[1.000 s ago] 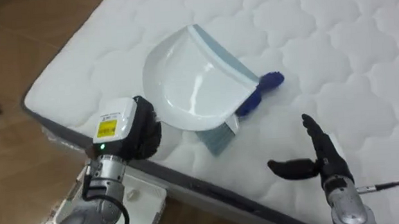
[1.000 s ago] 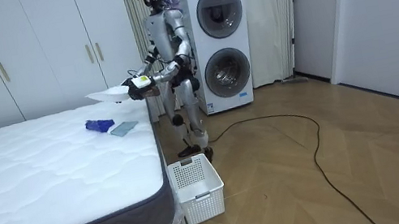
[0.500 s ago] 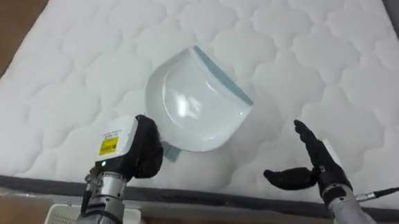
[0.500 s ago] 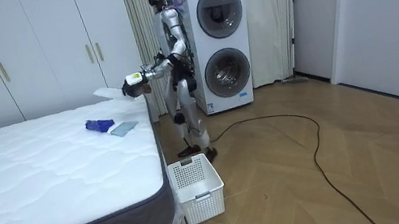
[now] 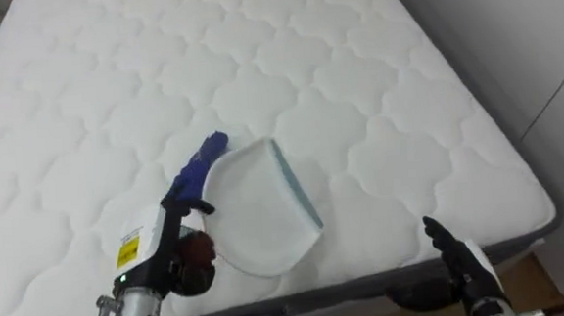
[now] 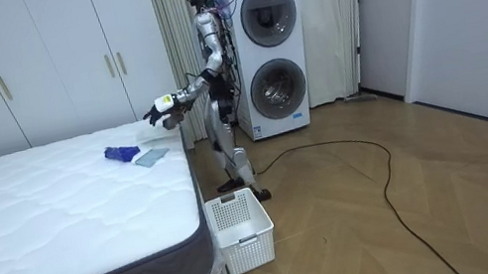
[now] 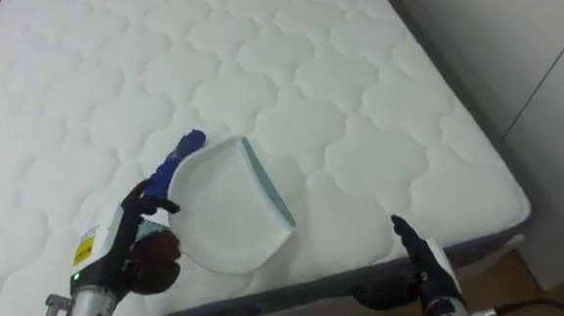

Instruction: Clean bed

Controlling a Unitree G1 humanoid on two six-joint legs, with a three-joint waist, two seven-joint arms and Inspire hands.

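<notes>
The bed point(image 5: 355, 65), a bare white quilted mattress, takes up most of the scene. The robot stands at one of its corners, with a white wardrobe point(image 6: 40, 62) beyond the bed and a stacked washer and dryer point(image 6: 270, 57) close behind it. A white slatted basket point(image 6: 240, 228) sits on the floor by the bed's long side edge, well down from the robot's corner.

The white dustpan point(image 5: 256, 213) hangs over the mattress just inside the near edge, its lip with the pale blue strip turned to the robot's right. The left robot hand point(image 5: 171, 261) is opening at the pan's handle end and, as far as I can judge, still has it clear of the surface. The brush point(image 5: 200, 163) lies on the mattress near the same edge. Its blue handle pokes out past the pan's left rim, and its bristles are hidden behind the pan in the eye views. The right robot hand point(image 5: 457, 263) is low over the near edge, between the pan and the bed's corner, with fingers straight and thumb spread, holding nothing.

I read this as the tool-gathering step: the pan is being let go, the brush not yet picked up, and no sweeping has begun. The next move calls for the free right robot hand to reach the blue handle and close round it. That probably means shifting the pan aside first, since the pan covers most of the brush. After that the lip would need to sit flat on the mattress.
</notes>
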